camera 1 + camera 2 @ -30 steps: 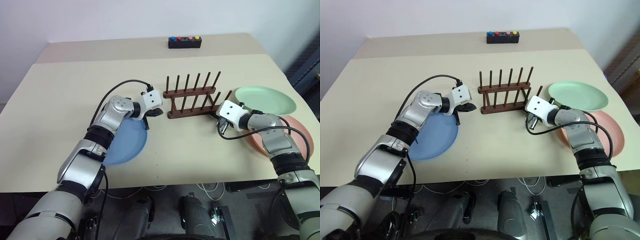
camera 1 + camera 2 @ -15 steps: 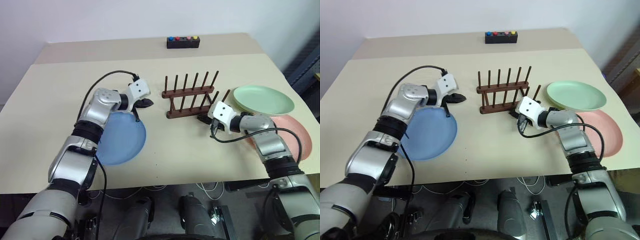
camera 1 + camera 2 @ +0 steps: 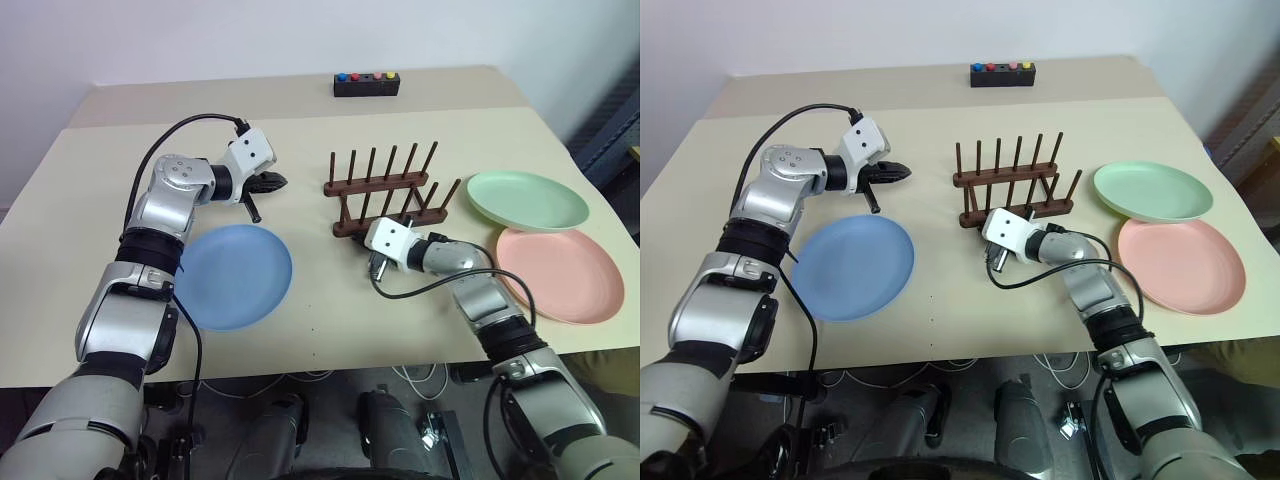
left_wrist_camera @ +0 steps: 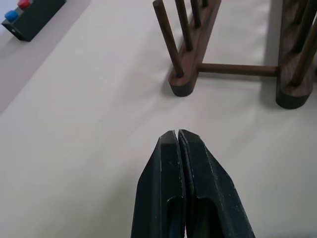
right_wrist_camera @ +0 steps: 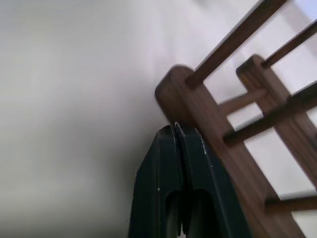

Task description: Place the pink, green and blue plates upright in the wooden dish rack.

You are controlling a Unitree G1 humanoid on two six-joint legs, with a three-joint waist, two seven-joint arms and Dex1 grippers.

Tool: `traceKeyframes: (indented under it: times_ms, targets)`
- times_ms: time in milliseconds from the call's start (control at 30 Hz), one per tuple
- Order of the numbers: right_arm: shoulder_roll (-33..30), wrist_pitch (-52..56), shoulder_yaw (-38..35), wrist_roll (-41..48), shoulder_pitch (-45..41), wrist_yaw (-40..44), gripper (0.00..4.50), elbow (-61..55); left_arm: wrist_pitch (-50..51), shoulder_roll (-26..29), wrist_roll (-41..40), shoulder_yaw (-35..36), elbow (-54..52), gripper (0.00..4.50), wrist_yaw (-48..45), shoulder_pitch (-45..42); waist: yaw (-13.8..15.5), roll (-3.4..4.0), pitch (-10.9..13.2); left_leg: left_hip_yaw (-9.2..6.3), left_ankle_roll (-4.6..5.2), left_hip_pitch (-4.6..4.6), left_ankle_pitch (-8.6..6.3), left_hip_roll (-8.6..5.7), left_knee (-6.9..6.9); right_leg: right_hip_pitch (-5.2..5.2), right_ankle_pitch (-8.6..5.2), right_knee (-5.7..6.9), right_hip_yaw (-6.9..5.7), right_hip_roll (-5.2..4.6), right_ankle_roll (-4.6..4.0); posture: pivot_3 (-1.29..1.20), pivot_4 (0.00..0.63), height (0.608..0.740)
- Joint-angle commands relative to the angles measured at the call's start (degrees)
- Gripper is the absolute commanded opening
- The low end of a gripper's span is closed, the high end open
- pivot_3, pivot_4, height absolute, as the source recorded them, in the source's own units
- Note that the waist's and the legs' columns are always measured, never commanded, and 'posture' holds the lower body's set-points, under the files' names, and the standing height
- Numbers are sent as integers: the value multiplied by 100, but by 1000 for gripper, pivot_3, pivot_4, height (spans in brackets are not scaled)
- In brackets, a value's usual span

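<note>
On the left of the beige desk [image 3: 420,330] the blue plate [image 3: 232,275] lies flat. The left gripper [image 3: 276,182] hangs above the desk beyond the plate's far edge, jaws pressed shut on nothing, pointing toward the wooden dish rack [image 3: 385,190], with bare desk between them. A black cable loops from its wrist back over the arm. At the far edge of the desk, behind the rack, sits a small black box with coloured buttons [image 3: 367,84].

The rack stands mid-desk with every slot bare. The right gripper [image 5: 174,130] has its jaws closed and empty; in the right wrist view the tips sit right at the rounded end of the nearer rail, though actual contact is hard to judge, and in the head views the wrist housing hides those tips.

On the right the green plate [image 3: 526,200] lies flat, and nearer the front edge the pink plate [image 3: 560,274] lies flat just beside it; whether their rims overlap is unclear.
</note>
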Motion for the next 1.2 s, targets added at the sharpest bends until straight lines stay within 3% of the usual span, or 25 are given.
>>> traceKeyframes:
  times_ms: [33,267,533,600,767,800,833,900,1100,1133,1167,1200]
  targets:
    - [60,-197,-97,-229,-327,-512,0,180,-2,84,-82,166,-189,24,29,-138,10,0,0,0,0,0,0,0,1,0,0,-1,1,0,0,0,150,740]
    - [168,-138,-157,24,-304,-370,0,55,12,104,-115,173,-243,24,16,-128,9,0,0,1,0,0,0,0,0,0,0,-2,3,1,0,0,150,740]
    - [-453,-122,-181,54,-106,252,0,-133,3,118,-177,224,-231,24,38,-102,10,-1,0,1,1,0,0,0,0,1,0,-1,2,2,0,0,150,740]
    - [-534,25,-401,366,-51,393,0,-332,17,94,-346,335,-370,24,-36,-45,7,-1,0,1,1,0,-1,0,0,1,0,-2,3,2,0,0,150,740]
    - [-703,1208,-1131,1927,399,1292,0,-1765,1138,120,-1619,984,-1592,24,-756,481,-14,0,0,0,2,-1,-1,2,-1,0,-1,-3,4,1,1,0,150,740]
    - [-793,1576,-1342,2352,500,1477,0,-2081,1592,201,-1896,1138,-1789,265,-850,576,-14,0,-1,0,2,-1,-1,2,-1,0,0,-4,4,1,1,0,150,740]
    - [-922,2110,-1611,2911,575,1688,245,-2388,2328,369,-2408,1310,-2162,542,-1143,727,-23,0,0,0,2,-1,-2,2,0,1,-1,-4,4,1,1,0,150,740]
    - [-1072,3074,-2156,3880,585,1829,711,-2732,2840,605,-2849,1435,-2763,1199,-1429,1004,-74,1,0,-1,17,-2,-10,3,-1,1,0,-3,6,1,1,0,150,740]
    - [-1611,3892,-3030,4655,87,1580,3628,-2842,3552,812,-3562,1891,-3400,4205,-1220,1273,-70,3,-1,-5,35,2,-21,3,2,8,3,-7,6,-1,-5,0,150,740]
    - [-1701,3974,-3076,4694,32,1585,4155,-2824,3580,838,-3646,1946,-3502,4500,-1217,1349,-73,4,-2,-3,35,2,-21,3,0,8,3,-7,7,-2,-5,0,150,740]
    - [-1780,4047,-3103,4734,0,1600,4442,-2815,3587,853,-3731,2011,-3576,4500,-1203,1406,-75,3,-2,-4,35,3,-22,3,-2,7,2,-7,8,-2,-5,0,150,740]
    - [-1852,4083,-3117,4754,-1,1607,4442,-2847,3604,860,-3818,2115,-3613,4500,-1124,1445,-71,4,-2,-4,36,3,-22,5,-5,6,2,-8,8,-3,-5,0,150,740]
